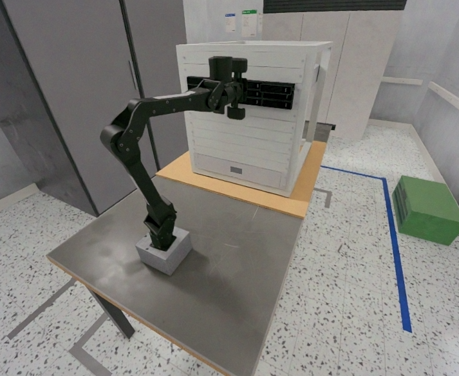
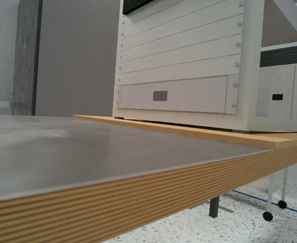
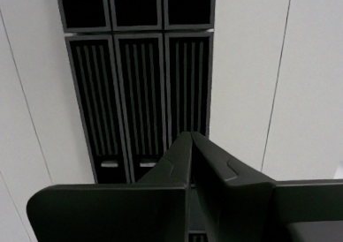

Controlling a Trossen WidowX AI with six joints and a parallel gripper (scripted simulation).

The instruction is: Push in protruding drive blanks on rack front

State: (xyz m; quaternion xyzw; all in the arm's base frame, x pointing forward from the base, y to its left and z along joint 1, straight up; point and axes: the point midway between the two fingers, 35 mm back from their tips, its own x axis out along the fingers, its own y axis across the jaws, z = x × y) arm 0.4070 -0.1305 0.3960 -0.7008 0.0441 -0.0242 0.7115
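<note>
In the top view, the black six-joint arm (image 1: 141, 176) is reaching from its pale block base (image 1: 156, 259) on the desk (image 1: 229, 299) (image 2: 64, 157) toward the white rack (image 1: 241, 137) (image 2: 174, 65). Its jaws are standing fully shut, gripping nothing. In the wrist view, their tips are appearing over a slatted drive blank (image 3: 190, 86) in the black drive bay; whether they are touching it, I cannot tell. The rack is standing upright on a tan board (image 1: 229, 193) (image 2: 195, 133), carrying the drive blanks in its upper front.
</note>
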